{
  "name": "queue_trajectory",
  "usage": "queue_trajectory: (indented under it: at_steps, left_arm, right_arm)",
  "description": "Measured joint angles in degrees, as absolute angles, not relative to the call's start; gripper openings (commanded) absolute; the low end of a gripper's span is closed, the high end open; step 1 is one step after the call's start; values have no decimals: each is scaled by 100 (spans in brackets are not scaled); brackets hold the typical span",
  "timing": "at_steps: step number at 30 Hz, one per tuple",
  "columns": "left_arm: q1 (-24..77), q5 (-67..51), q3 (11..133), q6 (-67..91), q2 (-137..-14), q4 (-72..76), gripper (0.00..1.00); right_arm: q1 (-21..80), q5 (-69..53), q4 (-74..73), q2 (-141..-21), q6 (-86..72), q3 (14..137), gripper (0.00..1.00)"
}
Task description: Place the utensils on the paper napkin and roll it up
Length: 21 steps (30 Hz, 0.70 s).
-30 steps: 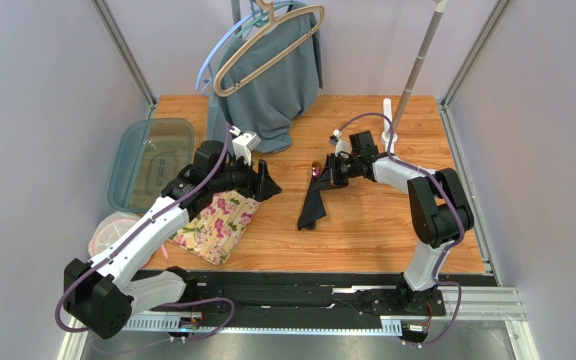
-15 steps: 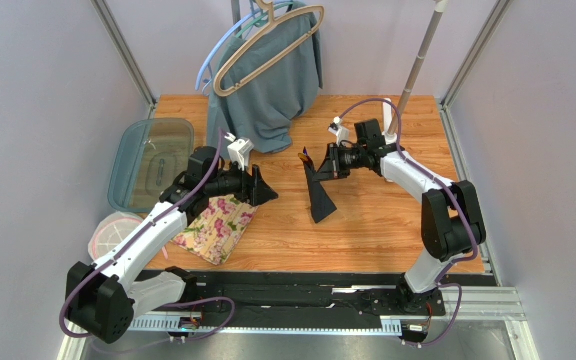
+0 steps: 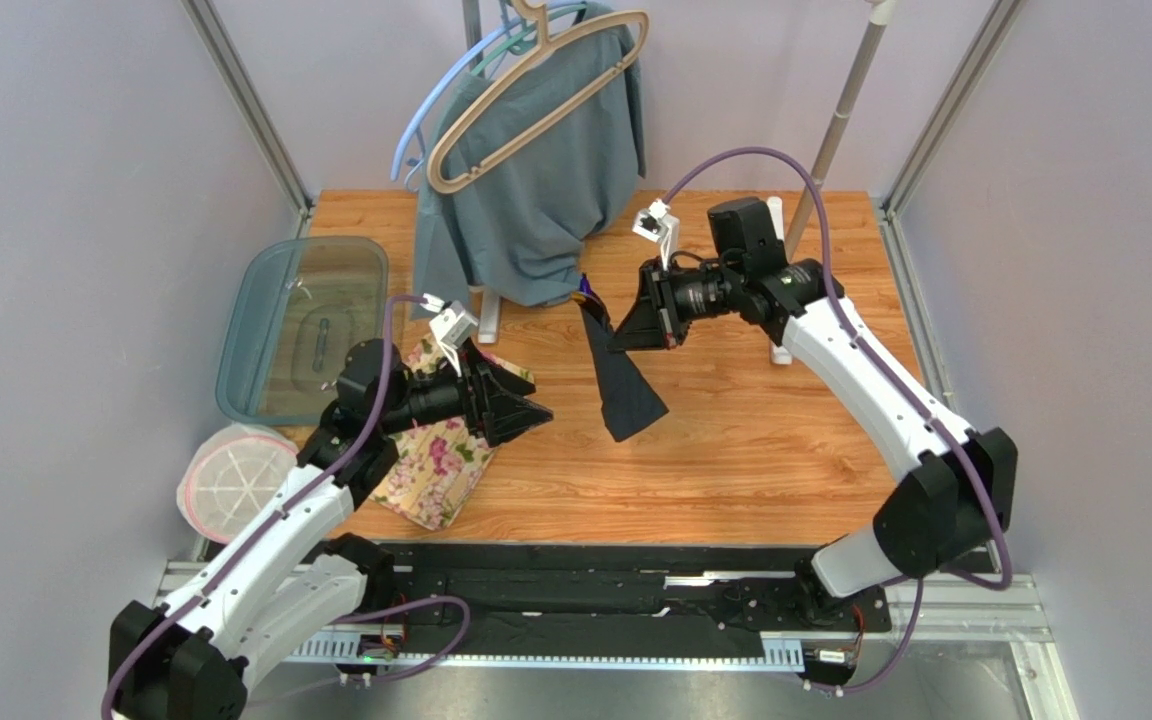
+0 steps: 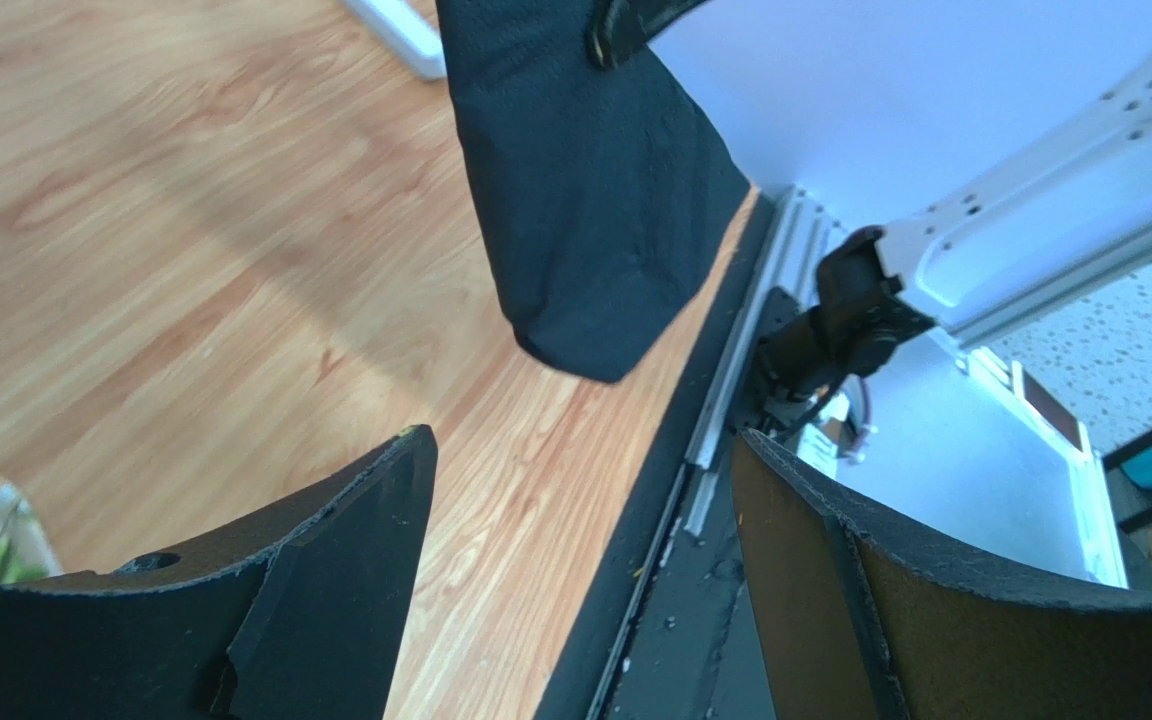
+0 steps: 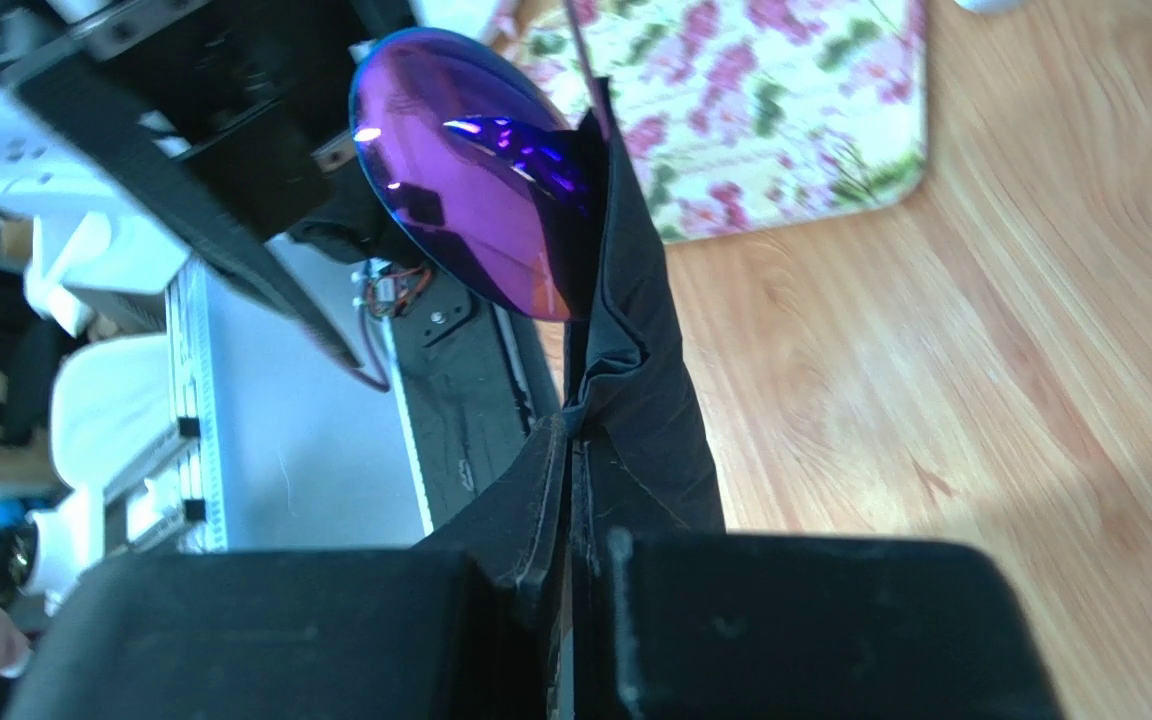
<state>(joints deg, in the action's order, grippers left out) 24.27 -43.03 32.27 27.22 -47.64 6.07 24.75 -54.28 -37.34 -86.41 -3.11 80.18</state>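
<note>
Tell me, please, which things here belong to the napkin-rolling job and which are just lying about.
For the job:
- paper napkin, hanging from the shut right gripper
- spoon, tucked in it
- left gripper, open and empty

Lying about:
- floral mat
- grey-teal garment
- clear tub
- pink-rimmed round container

We see a matt black paper napkin (image 3: 621, 378), mirror-glossy purple metal spoon (image 5: 465, 183), smooth grained wood surface (image 3: 778, 450), soft floral cloth mat (image 3: 440, 459)
</note>
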Motion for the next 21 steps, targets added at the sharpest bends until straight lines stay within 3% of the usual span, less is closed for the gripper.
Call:
queue_trajectory:
  at_steps: [21]
  left_arm:
    - [2724,-5621,3371,3153,-5017,2410,84]
  right_arm:
    - [4093,-5271,-4388,-7653,285,8530,0]
